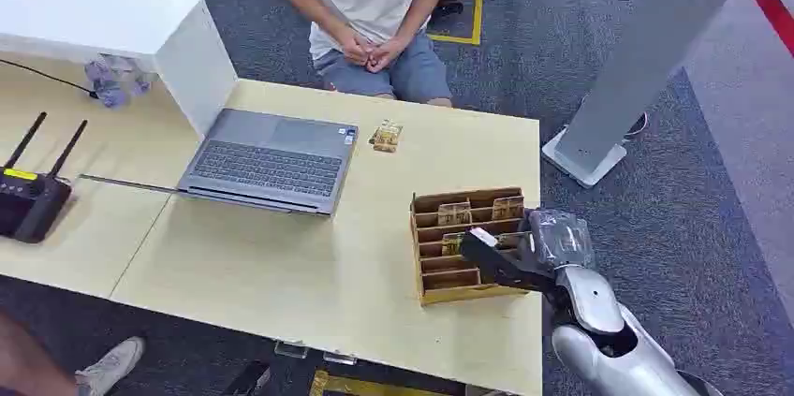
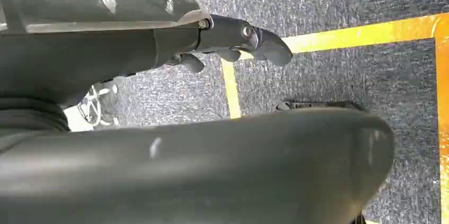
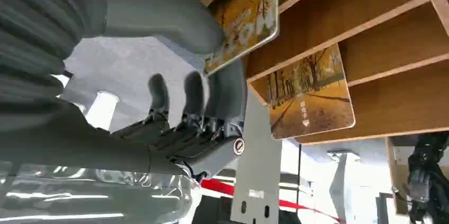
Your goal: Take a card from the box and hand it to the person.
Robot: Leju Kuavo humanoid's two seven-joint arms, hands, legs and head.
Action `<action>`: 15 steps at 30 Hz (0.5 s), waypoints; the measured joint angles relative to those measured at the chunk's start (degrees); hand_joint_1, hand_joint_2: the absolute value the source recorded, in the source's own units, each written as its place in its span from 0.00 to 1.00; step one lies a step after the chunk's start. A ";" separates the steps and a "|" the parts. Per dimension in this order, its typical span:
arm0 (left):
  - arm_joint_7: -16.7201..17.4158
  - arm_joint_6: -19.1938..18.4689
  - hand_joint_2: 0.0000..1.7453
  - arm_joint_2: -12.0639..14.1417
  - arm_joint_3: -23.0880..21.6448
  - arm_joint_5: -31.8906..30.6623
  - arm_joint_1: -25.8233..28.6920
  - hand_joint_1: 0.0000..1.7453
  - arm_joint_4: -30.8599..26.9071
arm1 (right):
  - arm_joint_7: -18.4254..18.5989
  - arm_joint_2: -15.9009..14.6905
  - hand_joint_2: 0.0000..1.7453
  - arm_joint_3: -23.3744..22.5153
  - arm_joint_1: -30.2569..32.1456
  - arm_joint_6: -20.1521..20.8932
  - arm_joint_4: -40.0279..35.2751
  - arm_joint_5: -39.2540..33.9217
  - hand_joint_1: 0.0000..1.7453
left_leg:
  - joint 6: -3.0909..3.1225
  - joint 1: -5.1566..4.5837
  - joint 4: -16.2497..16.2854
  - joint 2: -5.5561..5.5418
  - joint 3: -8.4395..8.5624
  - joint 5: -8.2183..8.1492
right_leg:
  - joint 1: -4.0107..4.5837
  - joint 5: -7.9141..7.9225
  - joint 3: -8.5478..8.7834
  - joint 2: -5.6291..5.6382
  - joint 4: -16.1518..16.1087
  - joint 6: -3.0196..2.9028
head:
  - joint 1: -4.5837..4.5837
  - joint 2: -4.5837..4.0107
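The robot's right hand (image 1: 510, 251) reaches over the brown wooden box with slots (image 1: 426, 265), which sits on the pale wooden table (image 1: 281, 265) near its right edge. In the right wrist view, the thick grey thumb presses on one edge of a thin shiny card with a yellow tree picture (image 3: 244, 15), and the dark fingers (image 3: 190, 102) curl in on the other side, so the hand looks like it is pinching that card while the card is in its slot. A second card just like it (image 3: 307, 94) leans two slots over. The card is probably very light, flat and stiff, and its glossy face could be slippery (a loose pinch might let it slide out). The best place to hold it seems to be the free edge that sticks out of the slot. The left hand (image 2: 233, 38) hangs down over the grey carpet, holding nothing, with its fingers a little curled. The person in a white T-shirt (image 1: 370, 3) sits at the far side of the table, hands together.
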 joint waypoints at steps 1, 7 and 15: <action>0.00 0.00 0.00 0.00 0.00 0.02 0.00 0.00 0.00 | 0.02 0.00 1.00 0.07 -0.03 -0.02 0.13 -0.04 0.69 | 0.00 0.00 0.00 0.00 0.01 0.00 | 0.00 0.00 0.00 0.00 0.00 0.00 | -0.04 0.00; 0.15 0.07 0.00 0.00 0.00 0.20 0.00 0.00 0.00 | -0.02 0.04 1.00 0.28 -0.20 -0.09 0.46 -0.20 0.72 | 0.00 0.00 0.00 0.00 0.01 0.00 | 0.00 0.00 0.01 0.00 0.00 0.00 | -0.02 0.00; 0.48 0.13 0.00 0.00 0.00 0.20 0.00 0.00 0.00 | -0.02 0.04 1.00 0.50 -0.21 -0.42 0.61 -0.87 0.76 | 0.00 0.00 0.00 0.01 0.03 0.00 | 0.00 0.00 0.01 0.01 0.00 0.00 | -0.02 0.00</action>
